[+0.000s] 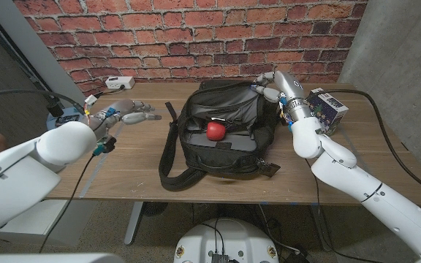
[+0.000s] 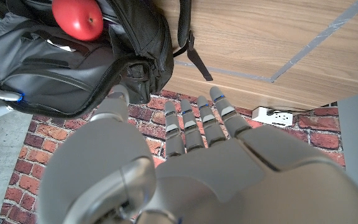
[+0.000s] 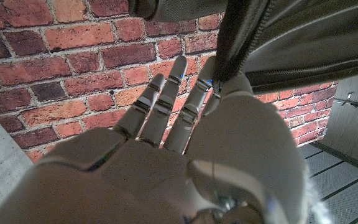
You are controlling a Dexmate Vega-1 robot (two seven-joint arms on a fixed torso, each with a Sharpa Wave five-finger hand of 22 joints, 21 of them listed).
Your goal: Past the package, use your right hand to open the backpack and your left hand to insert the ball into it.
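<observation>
The black backpack (image 1: 221, 128) lies open in the middle of the table, its mouth facing up. A red ball (image 1: 216, 130) sits inside it, plain too in the left wrist view (image 2: 78, 17). My right hand (image 1: 270, 88) is at the backpack's far right rim and pinches the zipper edge (image 3: 224, 59) between thumb and finger, the other fingers stretched out. My left hand (image 1: 126, 113) hovers left of the backpack (image 2: 73, 62), apart from it, fingers (image 2: 194, 127) straight and spread, holding nothing. The package, a blue and white box (image 1: 327, 108), stands by my right forearm.
A white power strip (image 1: 120, 82) lies at the table's back left, near the brick wall. Cables run along the left edge by my left arm. The backpack's strap (image 1: 168, 150) loops out over the table on its left side.
</observation>
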